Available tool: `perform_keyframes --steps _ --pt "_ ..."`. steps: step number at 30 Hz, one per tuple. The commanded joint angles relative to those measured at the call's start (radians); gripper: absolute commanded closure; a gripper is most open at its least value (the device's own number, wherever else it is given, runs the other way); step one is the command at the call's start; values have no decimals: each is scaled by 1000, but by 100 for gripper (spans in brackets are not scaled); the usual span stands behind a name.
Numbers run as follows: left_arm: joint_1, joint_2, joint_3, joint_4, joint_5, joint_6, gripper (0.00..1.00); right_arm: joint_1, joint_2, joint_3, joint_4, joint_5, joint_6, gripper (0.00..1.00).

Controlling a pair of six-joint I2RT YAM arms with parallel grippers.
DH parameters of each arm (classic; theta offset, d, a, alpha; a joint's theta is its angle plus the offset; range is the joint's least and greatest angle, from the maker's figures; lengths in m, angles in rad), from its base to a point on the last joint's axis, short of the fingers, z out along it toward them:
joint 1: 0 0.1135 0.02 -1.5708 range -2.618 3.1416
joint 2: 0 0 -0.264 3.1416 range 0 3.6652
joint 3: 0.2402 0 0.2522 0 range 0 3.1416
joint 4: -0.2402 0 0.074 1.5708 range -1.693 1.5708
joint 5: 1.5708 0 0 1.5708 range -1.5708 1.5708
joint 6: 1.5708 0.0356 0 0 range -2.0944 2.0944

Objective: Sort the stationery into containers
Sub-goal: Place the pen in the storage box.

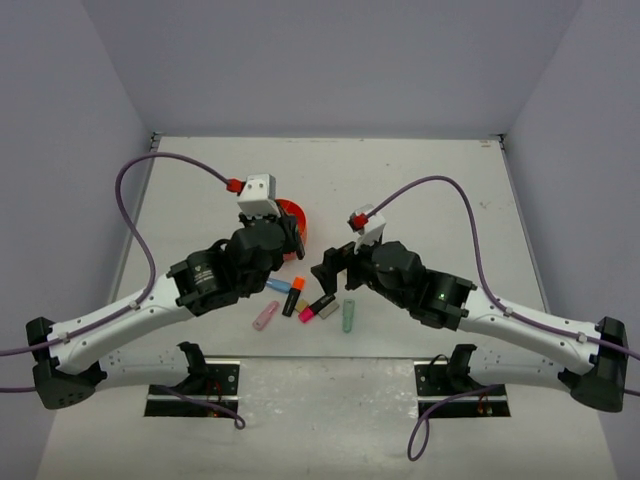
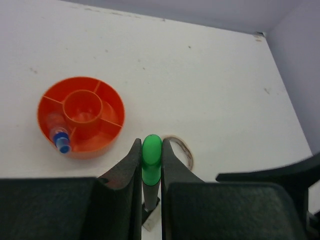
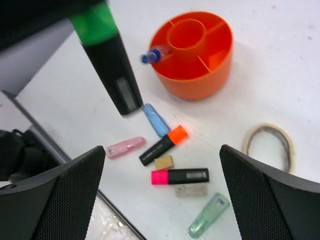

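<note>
My left gripper (image 2: 151,150) is shut on a black highlighter with a green end (image 2: 151,156) and holds it above the table, right of the round orange organiser (image 2: 107,107). A blue-ended highlighter (image 2: 61,140) lies in one outer compartment. My right gripper (image 3: 162,165) is open and empty above the loose items: a blue capsule (image 3: 156,120), an orange-ended highlighter (image 3: 164,145), a pink capsule (image 3: 125,147), a tan block (image 3: 164,162), a pink-ended highlighter (image 3: 180,176), a grey block (image 3: 191,190) and a green capsule (image 3: 209,215). The beige tape ring (image 3: 270,142) lies flat to their right.
In the top view the organiser (image 1: 297,214) sits mid-table, just beyond the left gripper (image 1: 290,242). The right gripper (image 1: 335,268) is to its right, and the loose items lie between the arms near the front, by a black rail (image 1: 190,385). Grey walls enclose the table.
</note>
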Motion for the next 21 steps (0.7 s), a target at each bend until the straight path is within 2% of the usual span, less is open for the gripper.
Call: perform_keyframes --steps 1,4,5,8,11,15,21 --pt "128 59 47 91 -170 148 100 -1 -63 -85 -29 181 127 1" --pt "253 119 9 247 -138 211 100 0 -83 -124 -26 156 140 1" --pt "257 123 6 259 -136 238 100 0 -83 -130 -29 148 142 1" --pt "320 196 -42 473 -109 332 100 0 -93 -159 -47 121 168 1" --pt "366 229 -75 602 -27 366 100 0 -107 -193 -44 99 180 1" --pt "414 290 -79 631 20 345 100 0 -126 -214 -59 88 188 1" --pt "423 342 -135 668 35 292 100 0 -147 -243 -59 83 189 1"
